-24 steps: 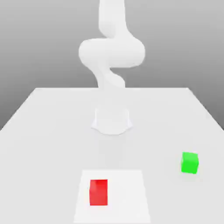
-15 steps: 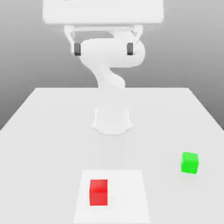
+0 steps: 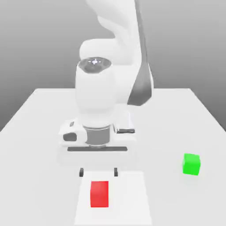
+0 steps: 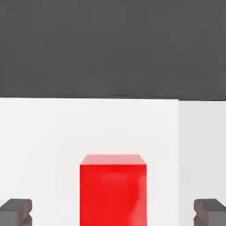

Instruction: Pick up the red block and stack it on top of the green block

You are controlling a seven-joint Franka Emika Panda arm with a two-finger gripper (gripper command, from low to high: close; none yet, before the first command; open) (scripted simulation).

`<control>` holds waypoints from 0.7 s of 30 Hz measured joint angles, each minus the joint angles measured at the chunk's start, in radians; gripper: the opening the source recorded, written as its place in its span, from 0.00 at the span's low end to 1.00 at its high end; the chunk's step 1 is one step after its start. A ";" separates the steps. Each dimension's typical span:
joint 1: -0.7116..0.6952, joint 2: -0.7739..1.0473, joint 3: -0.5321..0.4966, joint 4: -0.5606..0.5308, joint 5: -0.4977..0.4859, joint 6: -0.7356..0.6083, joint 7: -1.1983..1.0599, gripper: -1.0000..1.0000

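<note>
The red block [image 3: 99, 193] lies on a pale square patch near the table's front edge. Just behind and above it hangs my gripper [image 3: 98, 172], open, its two dark fingertips [image 3: 81, 172] set wider apart than the block. In the hand view the red block [image 4: 113, 190] sits between the two dark pads [image 4: 16, 211], with clear white gaps on both sides. The green block [image 3: 191, 164] rests on the table toward the exterior view's right, well apart from the gripper.
The white table [image 3: 39, 132] stretches around both blocks. The arm's bulky white body [image 3: 106, 97] leans forward over the table's middle. The pale square patch [image 3: 132, 198] under the red block lies flat.
The arm has swung down and forward from high above the table, bringing the open gripper close behind the red block. Neither block has moved.
</note>
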 joint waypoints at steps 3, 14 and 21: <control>-0.013 0.109 0.017 0.014 0.019 0.091 -0.015 0.50; -0.012 0.042 0.013 0.004 0.001 0.034 -0.001 0.00; 0.146 -0.126 0.100 -0.042 0.015 -0.085 0.155 0.00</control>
